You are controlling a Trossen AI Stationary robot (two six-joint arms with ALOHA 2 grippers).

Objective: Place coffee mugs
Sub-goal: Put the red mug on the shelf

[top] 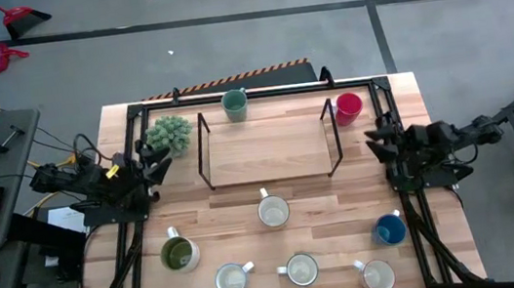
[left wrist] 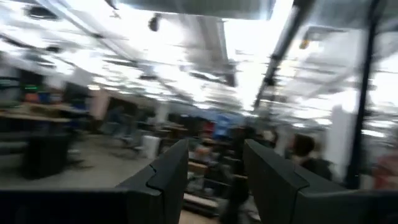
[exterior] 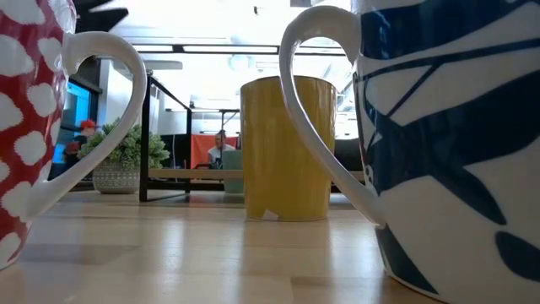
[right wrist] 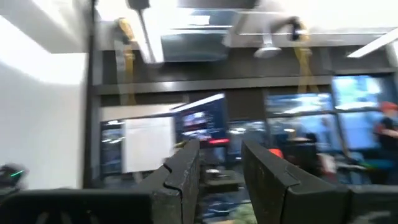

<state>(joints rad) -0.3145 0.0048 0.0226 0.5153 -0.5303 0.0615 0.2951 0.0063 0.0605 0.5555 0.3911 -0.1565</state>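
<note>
In the high view a teal-green mug (top: 235,104) and a red mug (top: 348,106) stand at the far corners of a black-framed stand (top: 265,145). An olive-green mug (top: 179,254), a blue mug (top: 390,230) and several white mugs, one of them (top: 273,211), stand upright on the near half of the table. My left gripper (top: 157,162) hovers at the table's left side near the plant and is open (left wrist: 214,155). My right gripper (top: 374,139) hovers at the right side near the red mug and is open (right wrist: 221,152). Both wrist views look out into the room.
A spiky green potted plant (top: 168,133) stands at the far left, beside the stand. The low view is filled by a red-and-white mug (exterior: 25,127), a yellow mug (exterior: 285,148) and a blue-patterned mug (exterior: 456,152). A black frame (top: 231,93) edges the table's far side.
</note>
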